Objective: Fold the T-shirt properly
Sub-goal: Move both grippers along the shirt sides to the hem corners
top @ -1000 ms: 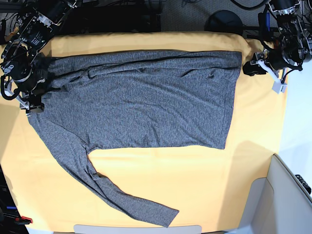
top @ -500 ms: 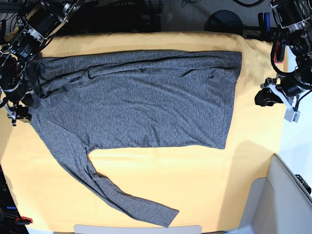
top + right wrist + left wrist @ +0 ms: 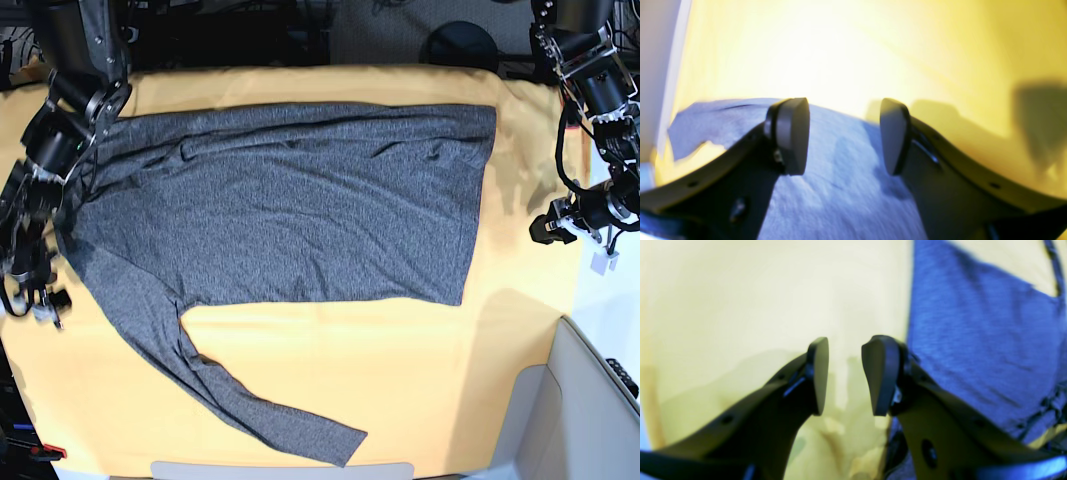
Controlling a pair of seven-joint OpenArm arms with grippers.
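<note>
The T-shirt (image 3: pixel 290 200) lies spread flat on the yellow-orange cloth, dark grey, hem to the right, one long sleeve (image 3: pixel 240 395) trailing toward the front edge. My left gripper (image 3: pixel 547 228) hovers right of the hem, off the fabric. In its wrist view the left gripper (image 3: pixel 845 373) is open over bare cloth, with the T-shirt (image 3: pixel 980 340) just to the right. My right gripper (image 3: pixel 42 302) sits at the table's left edge, beside the shoulder and sleeve. In its wrist view the right gripper (image 3: pixel 843 133) is open above the T-shirt's edge (image 3: pixel 840 186), holding nothing.
A black round base (image 3: pixel 462 42) stands behind the table's far edge. A light grey bin (image 3: pixel 590 400) fills the lower right corner. A pale flat piece (image 3: pixel 280 469) lies at the front edge, and a red-handled tool (image 3: pixel 45 452) at the bottom left.
Both arms have swung toward the table's front. The left gripper left the hem's far corner and came down the right side; the right gripper dropped from the shoulder to the left edge.
</note>
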